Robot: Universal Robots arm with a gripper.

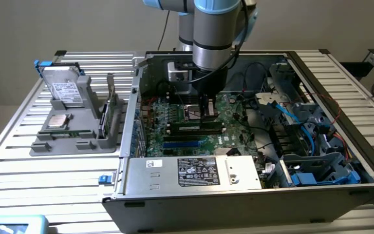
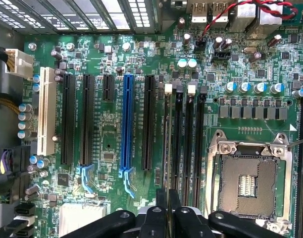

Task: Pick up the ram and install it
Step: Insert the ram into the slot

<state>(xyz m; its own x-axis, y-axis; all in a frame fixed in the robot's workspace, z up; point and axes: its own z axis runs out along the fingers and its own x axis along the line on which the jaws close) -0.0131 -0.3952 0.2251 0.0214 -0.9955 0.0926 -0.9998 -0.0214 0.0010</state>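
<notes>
The tool (image 1: 206,118) pinches the ram (image 1: 196,127) (over motherboard (image 2: 112,148));

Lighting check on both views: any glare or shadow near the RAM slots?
Exterior view: even room light, the arm shading the motherboard beneath it. Wrist view: metal slats washed out white, glints on the CPU socket frame, RAM slots evenly lit.

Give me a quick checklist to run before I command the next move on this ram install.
1. Gripper shut, fingers close together: ok.
2. Gripper over the memory slots, beside the CPU socket: ok.
3. Ram lying along a slot just under the fingers in the exterior view: ok.
4. Ram actually clamped between the fingers: cannot tell.
5. Ram pressed fully home: cannot tell.
6. White slot latches snapped shut: cannot tell.
</notes>
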